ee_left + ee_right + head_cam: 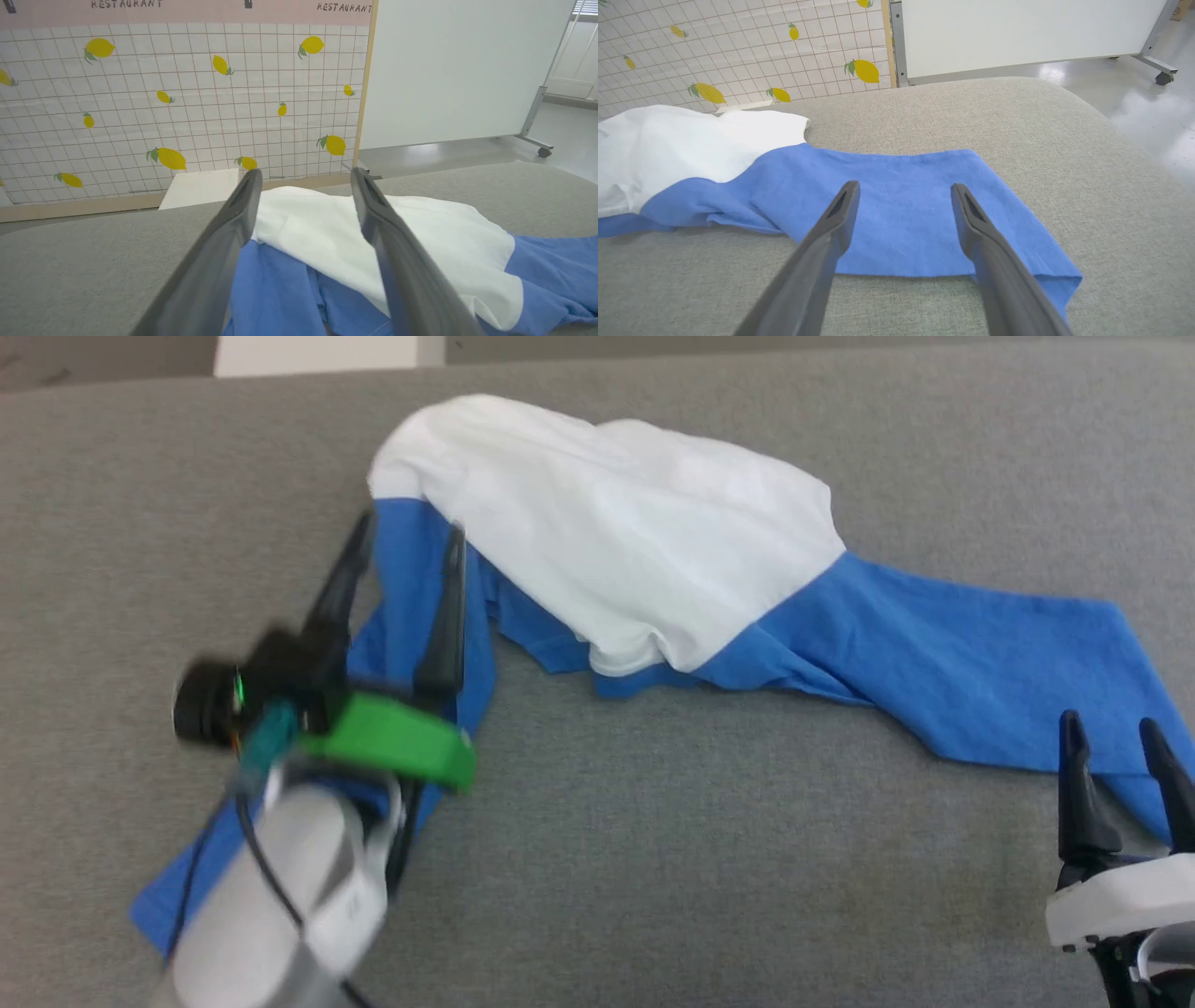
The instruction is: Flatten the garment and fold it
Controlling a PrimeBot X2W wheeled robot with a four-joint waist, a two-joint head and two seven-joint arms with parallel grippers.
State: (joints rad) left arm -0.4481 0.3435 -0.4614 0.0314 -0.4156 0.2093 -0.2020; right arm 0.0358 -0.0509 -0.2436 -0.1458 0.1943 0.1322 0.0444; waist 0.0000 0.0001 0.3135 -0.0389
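Left gripper (pixel 409 527) and right gripper (pixel 1108 721) hang wide and empty over the blue sleeves of the garment (pixel 635 523), splayed toward the near corners of the grey pad (pixel 653 859), likely poised to spread its bunched body.

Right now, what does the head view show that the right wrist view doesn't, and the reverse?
Head view adds: the open left gripper over the left blue sleeve of the garment. Right wrist view adds: a lemon-patterned panel, a white board on a wheeled stand and shiny floor. Both: the grey surface, the garment's white body, its right sleeve lying flat, and the open right gripper at the sleeve's end.
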